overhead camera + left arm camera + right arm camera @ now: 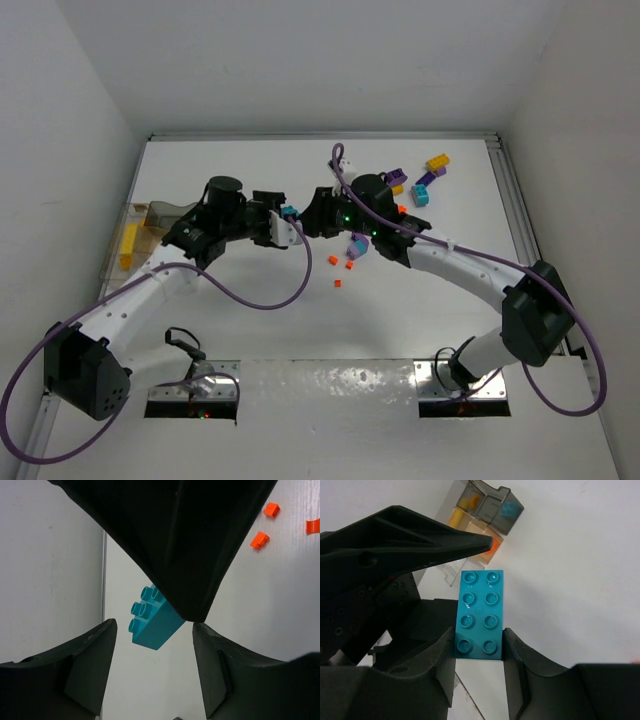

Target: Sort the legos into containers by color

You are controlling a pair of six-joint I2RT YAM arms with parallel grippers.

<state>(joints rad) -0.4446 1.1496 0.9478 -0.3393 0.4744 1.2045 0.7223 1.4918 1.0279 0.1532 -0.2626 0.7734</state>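
Looks like a mid-air handover to me: the right hand [480, 636] is clamped on the near end of a teal brick [480, 605], holding it above the surface [250, 170] well to the right of the clear tray [158, 213]. The left hand [154, 627] faces it with jaws apart, the brick in the gap just ahead of them, gripping nothing. I'd judge the next move needs the left hand to close squarely on the free end before the right lets go, then carry the brick to the tray's teal compartment [509, 509]. Counting: two arms and one tray, with four compartments I can make out — yellow, teal and orange showing inside. Farther right of the tray lie the loose pieces: two yellow bricks [437, 162], one loose teal brick [420, 195], three purple bricks [427, 180] and three tiny orange bits [259, 540] — perhaps more orange, half hidden by the right arm.
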